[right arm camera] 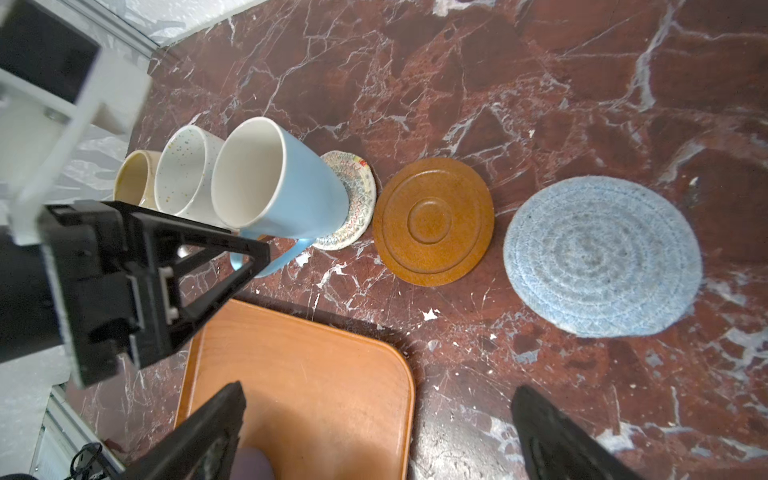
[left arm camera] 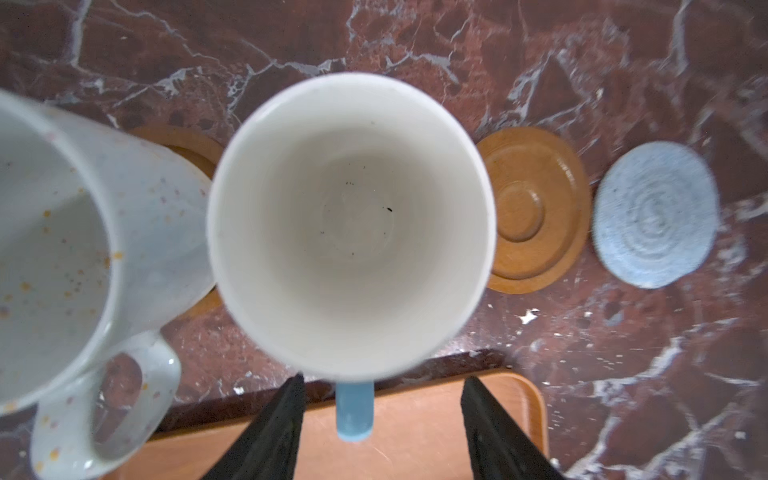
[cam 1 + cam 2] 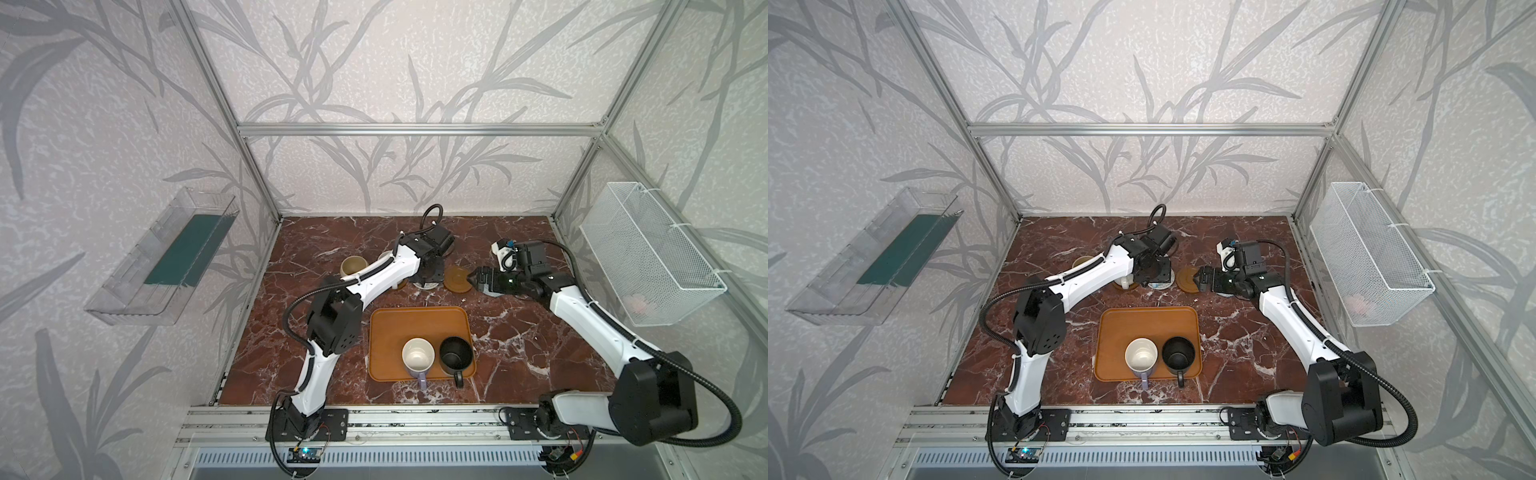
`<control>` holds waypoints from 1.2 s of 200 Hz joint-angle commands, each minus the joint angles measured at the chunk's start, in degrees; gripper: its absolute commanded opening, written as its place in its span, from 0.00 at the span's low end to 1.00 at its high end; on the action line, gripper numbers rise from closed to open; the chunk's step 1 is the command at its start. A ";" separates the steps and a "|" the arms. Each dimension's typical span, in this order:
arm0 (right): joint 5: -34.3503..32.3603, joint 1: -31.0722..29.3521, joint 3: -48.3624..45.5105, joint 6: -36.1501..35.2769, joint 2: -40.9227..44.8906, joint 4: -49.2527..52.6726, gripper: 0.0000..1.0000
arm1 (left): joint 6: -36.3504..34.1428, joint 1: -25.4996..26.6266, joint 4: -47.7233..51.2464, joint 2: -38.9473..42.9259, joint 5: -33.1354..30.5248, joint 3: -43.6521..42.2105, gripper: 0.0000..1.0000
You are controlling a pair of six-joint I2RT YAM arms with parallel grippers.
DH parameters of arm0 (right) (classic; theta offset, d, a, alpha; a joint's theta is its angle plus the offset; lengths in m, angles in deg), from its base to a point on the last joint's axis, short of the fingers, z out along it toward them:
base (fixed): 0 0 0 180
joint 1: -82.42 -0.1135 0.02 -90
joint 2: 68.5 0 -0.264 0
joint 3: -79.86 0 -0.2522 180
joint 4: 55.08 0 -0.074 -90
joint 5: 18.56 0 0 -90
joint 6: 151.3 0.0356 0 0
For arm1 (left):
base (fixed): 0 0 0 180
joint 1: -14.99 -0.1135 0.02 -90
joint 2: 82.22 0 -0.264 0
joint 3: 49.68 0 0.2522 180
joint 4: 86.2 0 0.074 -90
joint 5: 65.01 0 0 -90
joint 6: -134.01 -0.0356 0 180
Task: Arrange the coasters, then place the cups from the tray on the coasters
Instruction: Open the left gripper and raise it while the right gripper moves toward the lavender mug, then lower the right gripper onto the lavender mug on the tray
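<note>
The left gripper (image 2: 383,379) is open, its fingers clear on either side of the handle of the light blue mug (image 2: 351,224). The mug sits on the cream woven coaster (image 1: 357,195), at twelve o'clock from the tray (image 3: 399,328). The lavender mug (image 3: 417,357) and the black mug (image 3: 456,355) stand on the tray. The right gripper (image 1: 378,386) hangs wide open and empty.

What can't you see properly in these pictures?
- Light blue mug: in both top views, hidden under the left arm.
- Grey-blue coaster: in both top views, mostly covered by the right arm.
- Pink thing in the wire basket: top views, too blurred to name.
</note>
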 commanded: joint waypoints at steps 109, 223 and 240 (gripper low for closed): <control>-8.54 -19.82 8.80 -5.14 13.59 21.20 0.87 | -4.14 -1.25 -5.07 28.61 4.99 -17.29 0.88; -18.53 -54.19 10.69 5.33 9.81 25.27 0.47 | -2.00 -7.01 1.57 44.45 15.18 -36.21 0.84; -20.82 -58.05 9.58 6.62 7.85 23.66 0.43 | -1.10 -7.40 1.29 45.96 15.46 -38.47 0.85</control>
